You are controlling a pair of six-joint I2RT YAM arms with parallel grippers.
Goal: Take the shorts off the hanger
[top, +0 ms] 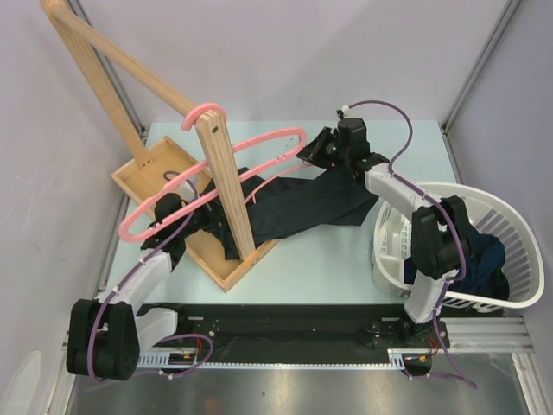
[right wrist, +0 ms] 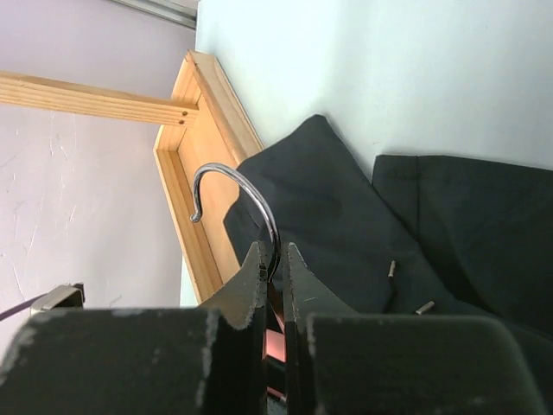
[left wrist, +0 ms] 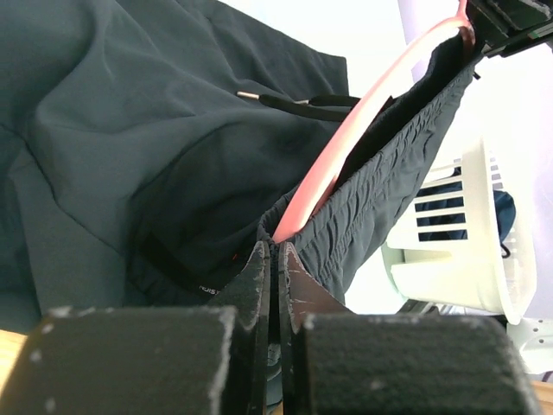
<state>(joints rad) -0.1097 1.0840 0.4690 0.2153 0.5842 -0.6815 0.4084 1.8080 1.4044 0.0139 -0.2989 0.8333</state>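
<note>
A pink hanger (top: pixel 251 169) with a metal hook (right wrist: pixel 246 192) stretches between my grippers. Blackish dark green shorts (top: pixel 302 207) hang from it and spread over the table; their waistband is still round the pink bar (left wrist: pixel 346 147). My left gripper (top: pixel 168 207) is at the hanger's left end, shut on the gathered waistband (left wrist: pixel 380 190) right beside the bar. My right gripper (top: pixel 324 149) is at the far right end, shut on the base of the metal hook, jaws (right wrist: pixel 276 255) pinching the wire. Navy shorts (top: pixel 484 255) lie in the basket.
A wooden stand with a tray base (top: pixel 138 177), an upright post (top: pixel 226 186) and a slanted beam (top: pixel 112 52) occupies the left side. A pink hook (top: pixel 203 114) sits on top of the post. A white laundry basket (top: pixel 518 233) stands at the right by the right arm.
</note>
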